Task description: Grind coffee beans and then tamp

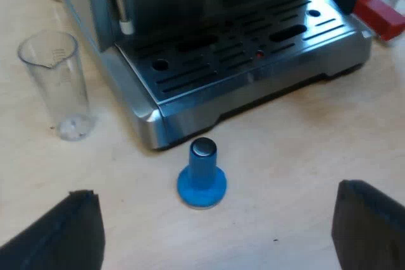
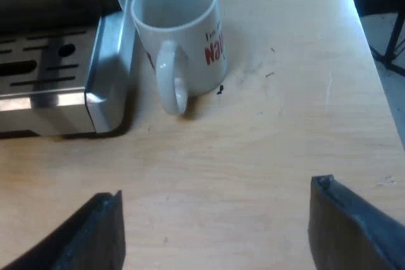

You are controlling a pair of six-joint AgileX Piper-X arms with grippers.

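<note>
Coffee-making bench: espresso machine [image 1: 240, 61], mug [image 2: 183, 36], light wooden tabletop [image 2: 253, 169].

red lettering on the mug [image 2: 190, 55] — starting "na", rest out of sight

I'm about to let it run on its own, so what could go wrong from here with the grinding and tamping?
1. The blue tamper stands upright on a wide base close to the espresso machine. The open left gripper could tip it if it closes off-centre.
2. The measuring glass is tall and probably light, so a passing arm might knock it over.
3. The mug sits close beside the machine's corner, and the open right gripper could bump it.
</note>
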